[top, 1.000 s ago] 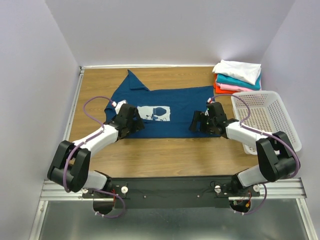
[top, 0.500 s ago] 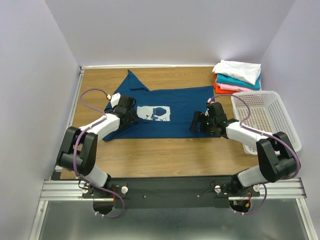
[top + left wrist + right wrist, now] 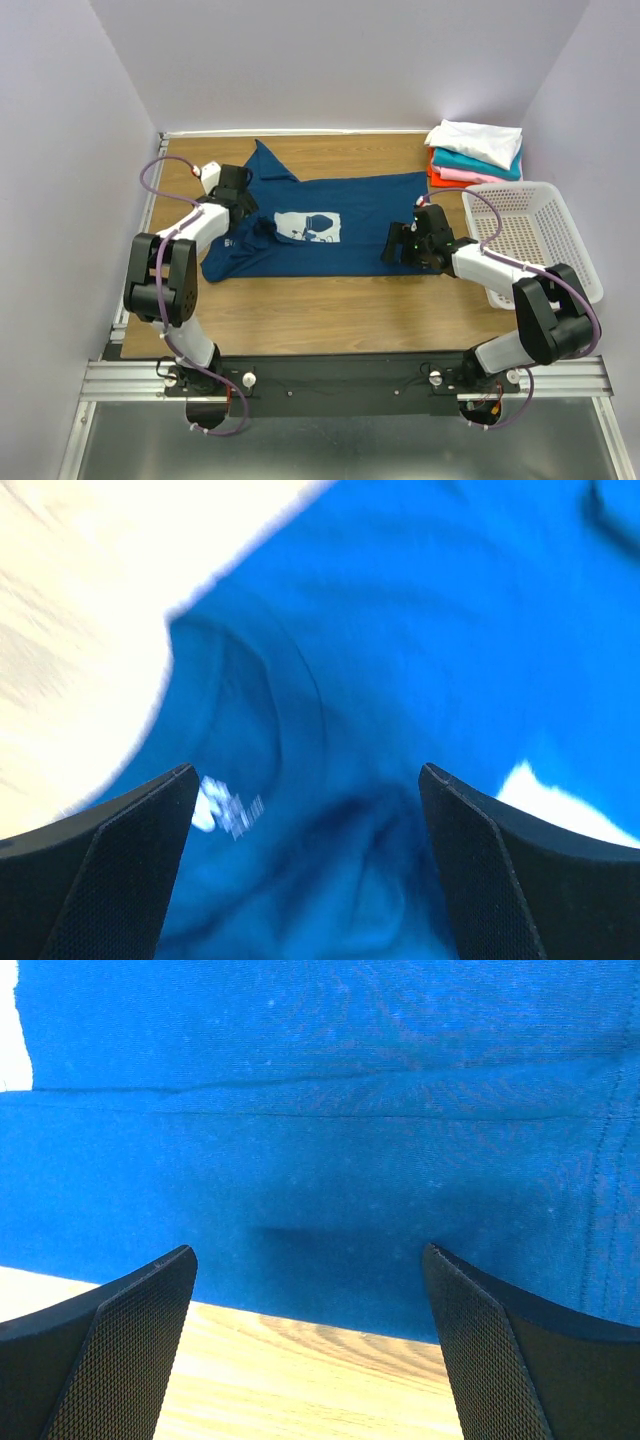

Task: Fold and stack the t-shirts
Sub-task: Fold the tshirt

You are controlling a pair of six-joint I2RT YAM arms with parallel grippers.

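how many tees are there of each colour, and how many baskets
navy tee: 1
white tee: 1
teal tee: 1
pink tee: 1
orange-red tee: 1
white basket: 1
total: 6 (5 tees, 1 basket)

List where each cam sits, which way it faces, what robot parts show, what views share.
Top external: above and behind, looking down at the table; left arm and right arm show, bases at bottom.
Left wrist: on left arm, facing down past open left gripper at the navy t-shirt, blurred.
Right wrist: on right arm, facing past open right gripper at the shirt's hem and wood.
Shared: all three see the navy t-shirt; only top shows folded stack, basket.
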